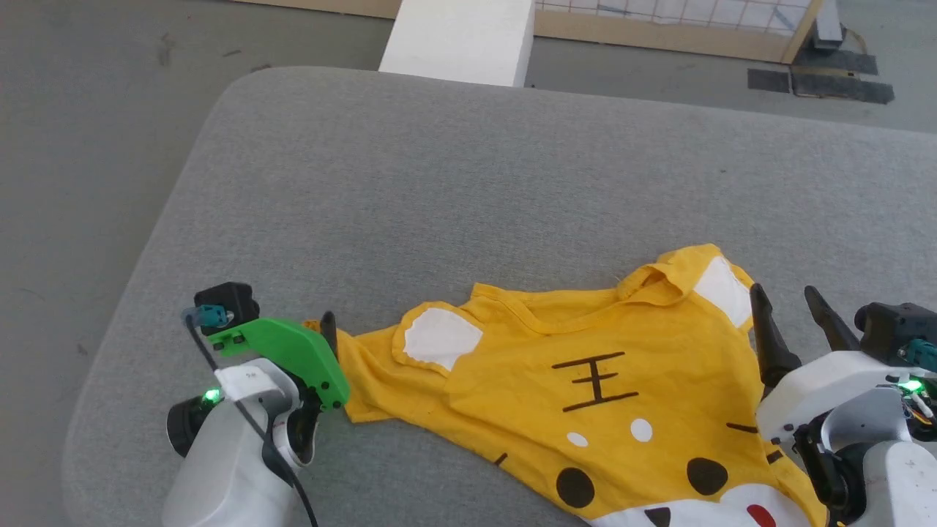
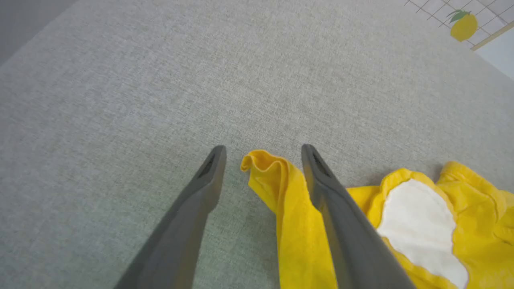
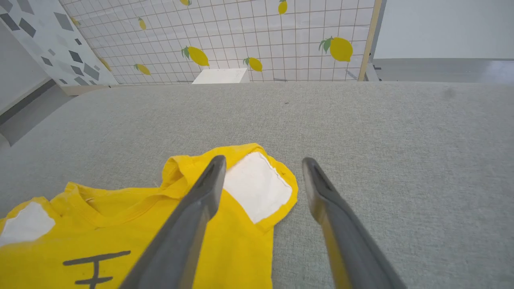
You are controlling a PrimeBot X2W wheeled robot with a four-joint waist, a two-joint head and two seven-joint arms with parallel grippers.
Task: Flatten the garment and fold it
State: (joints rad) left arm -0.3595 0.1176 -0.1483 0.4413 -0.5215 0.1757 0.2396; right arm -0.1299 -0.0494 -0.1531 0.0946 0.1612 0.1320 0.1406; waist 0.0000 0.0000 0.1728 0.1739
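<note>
Yellow garment (image 1: 585,380) lies print up on the grey fabric desk (image 1: 439,183), towards the robot's side. Left claw (image 2: 263,147) is released, its fingers spread either side of a sleeve tip. Right claw (image 3: 264,159) is released too, one finger over a white patch.

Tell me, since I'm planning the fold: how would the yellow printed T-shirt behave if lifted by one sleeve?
Probably floppy: the bright yellow printed T-shirt lies wrinkled, its sleeve tip bunched in ruffles, so it should sag from one hold. Pushed, it would likely crumple rather than slide on the textured grey fabric surface.
</note>
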